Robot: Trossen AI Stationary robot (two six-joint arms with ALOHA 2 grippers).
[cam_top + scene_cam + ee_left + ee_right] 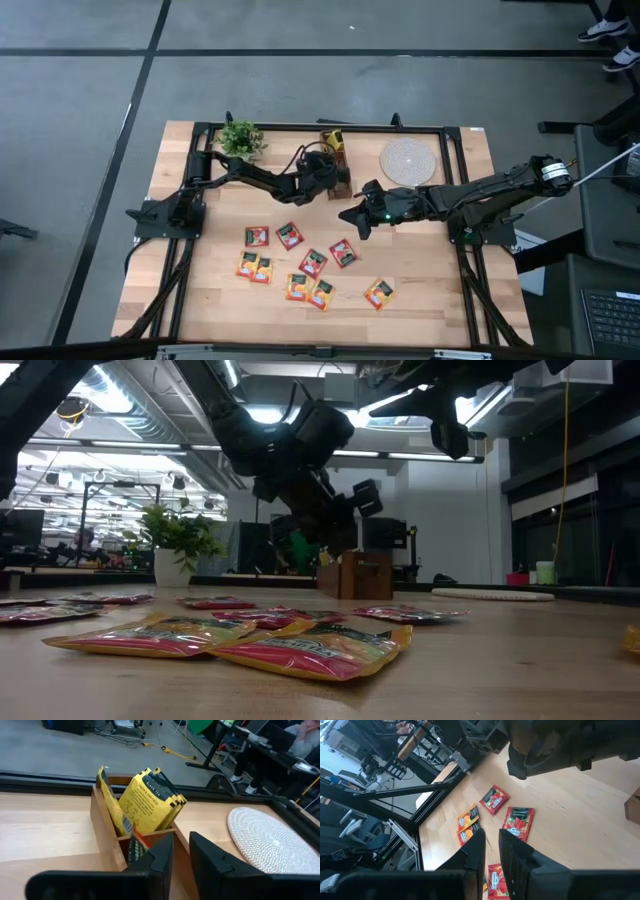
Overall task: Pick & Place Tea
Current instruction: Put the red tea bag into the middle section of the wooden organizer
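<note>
A small wooden box (102,825) stands at the table's far middle (335,160). Yellow tea sachets (147,805) stand upright in its far compartment. A sachet with a red edge (134,847) sits in the near compartment. My left gripper (181,844) is at the box's near end (330,182), slightly open with nothing between its fingers. My right gripper (356,222) hovers above the table's middle, also slightly open and empty (492,840). Several red and orange tea sachets (300,262) lie flat on the table nearer the front. My left gripper has one finger (160,857) right beside the red-edged sachet in the near compartment. I cannot tell whether it touches the sachet. Nothing lies between the two fingers.
A small potted plant (241,138) stands at the far left. A round pale woven mat (408,160) lies to the right of the box. A black frame (455,180) borders the table. The loose sachets spread across the near middle (300,645).
</note>
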